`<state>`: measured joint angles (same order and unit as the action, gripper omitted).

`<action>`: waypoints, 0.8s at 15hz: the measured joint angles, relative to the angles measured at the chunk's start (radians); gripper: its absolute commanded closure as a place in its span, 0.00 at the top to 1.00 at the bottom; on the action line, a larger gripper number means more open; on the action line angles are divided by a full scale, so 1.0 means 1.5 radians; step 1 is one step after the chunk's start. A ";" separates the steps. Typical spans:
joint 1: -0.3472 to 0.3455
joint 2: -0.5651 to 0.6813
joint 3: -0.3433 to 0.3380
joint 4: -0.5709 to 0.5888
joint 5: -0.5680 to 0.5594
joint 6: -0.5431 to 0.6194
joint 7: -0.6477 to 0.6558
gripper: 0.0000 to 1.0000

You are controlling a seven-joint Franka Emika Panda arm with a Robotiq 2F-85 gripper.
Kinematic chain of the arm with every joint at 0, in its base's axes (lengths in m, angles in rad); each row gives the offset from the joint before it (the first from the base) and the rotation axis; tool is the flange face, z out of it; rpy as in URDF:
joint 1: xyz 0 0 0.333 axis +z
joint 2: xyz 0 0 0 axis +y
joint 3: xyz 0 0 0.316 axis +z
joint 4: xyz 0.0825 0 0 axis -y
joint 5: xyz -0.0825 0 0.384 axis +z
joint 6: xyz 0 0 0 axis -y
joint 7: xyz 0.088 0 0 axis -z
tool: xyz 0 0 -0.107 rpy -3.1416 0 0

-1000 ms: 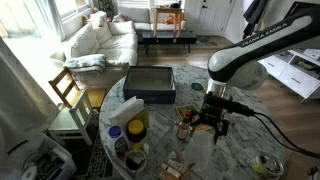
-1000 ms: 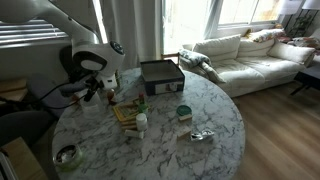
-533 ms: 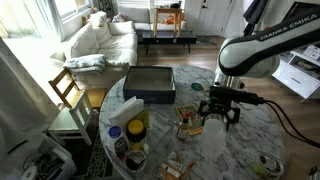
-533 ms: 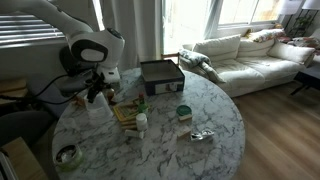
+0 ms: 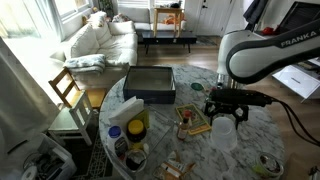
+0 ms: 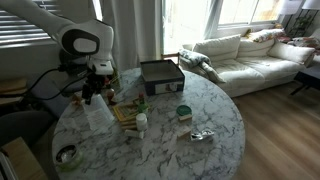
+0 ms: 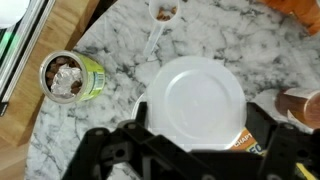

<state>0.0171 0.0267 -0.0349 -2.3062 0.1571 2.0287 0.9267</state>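
My gripper (image 7: 197, 128) is shut on a wide white translucent plastic cup (image 7: 195, 92), with one finger on each side of its round rim. In both exterior views the cup (image 5: 224, 132) (image 6: 98, 116) hangs under the gripper (image 5: 224, 112) (image 6: 95, 92) just above the round marble table (image 5: 240, 160). Under the cup's edge an orange packet (image 7: 250, 142) peeks out. An open green can (image 7: 70, 77) with brownish contents stands to the left in the wrist view.
A black box (image 5: 150, 83) lies at the table's far side. A wooden board with small jars (image 6: 126, 112), a yellow jar (image 5: 136, 127), a small white scoop (image 7: 163, 12) and a bottle (image 7: 298, 105) stand nearby. The green can (image 5: 266, 165) sits by the table edge. A wooden chair (image 5: 68, 92) stands beside the table.
The gripper has carried the white cup sideways over the table, away from the board with jars and closer to the green can. The jaws have kept their width.
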 measured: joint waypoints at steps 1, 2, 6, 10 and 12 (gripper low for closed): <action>0.001 0.000 0.007 -0.008 -0.002 0.006 0.001 0.69; 0.003 0.001 0.014 -0.018 -0.002 0.018 0.001 0.69; 0.013 0.000 0.035 -0.042 -0.001 0.049 0.001 0.69; 0.017 -0.001 0.047 -0.048 0.007 0.054 0.001 0.69; 0.019 0.002 0.052 -0.052 0.033 0.055 0.000 0.69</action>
<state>0.0450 0.0290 0.0437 -2.3849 0.2071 2.1118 0.9264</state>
